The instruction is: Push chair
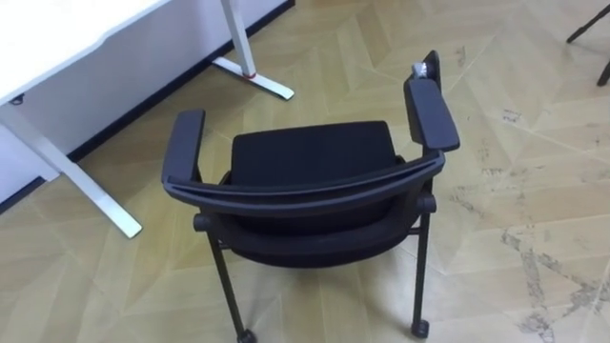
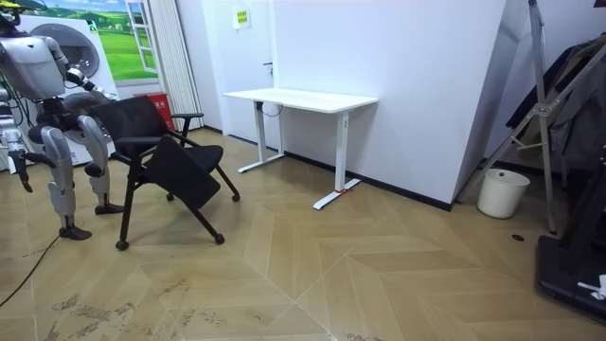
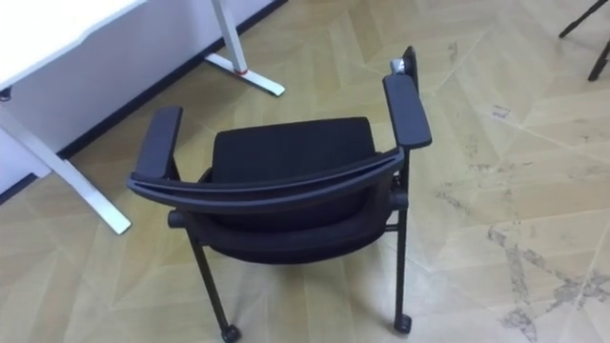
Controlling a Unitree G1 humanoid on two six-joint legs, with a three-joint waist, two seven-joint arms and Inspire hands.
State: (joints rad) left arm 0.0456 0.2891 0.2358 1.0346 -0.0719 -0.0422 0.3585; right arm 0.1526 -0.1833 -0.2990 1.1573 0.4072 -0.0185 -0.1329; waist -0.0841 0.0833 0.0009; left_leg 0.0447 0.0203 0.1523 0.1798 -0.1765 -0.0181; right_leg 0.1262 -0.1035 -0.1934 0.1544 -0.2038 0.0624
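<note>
You had the chair (image 1: 315,162) standing on the wooden floor (image 1: 534,143) directly in front of the robot. Its backrest (image 1: 305,189) was turned toward you and its seat faced away, at an angle to the white desk (image 1: 57,33), which stood ahead on the left and well apart. No hand was on the backrest or on either armrest, so I judged the push had not begun. In the room view the right hand (image 2: 15,161), as I read it from the body, hung low beside the robot, apart from the chair. It was too small for me to tell how its fingers were set. The risks from here came mostly from the casters (image 1: 419,329). If you pressed off-centre on the curved backrest, the chair would likely swing round and not roll straight. A swing to the left could carry the left armrest (image 1: 183,143) toward the desk's foot (image 1: 253,76). If you pushed high and hard, the frame might tip forward over its front legs. A sudden shove could also send it rolling ahead of the robot's steps and out of reach, leaving the robot leaning on nothing.
</note>
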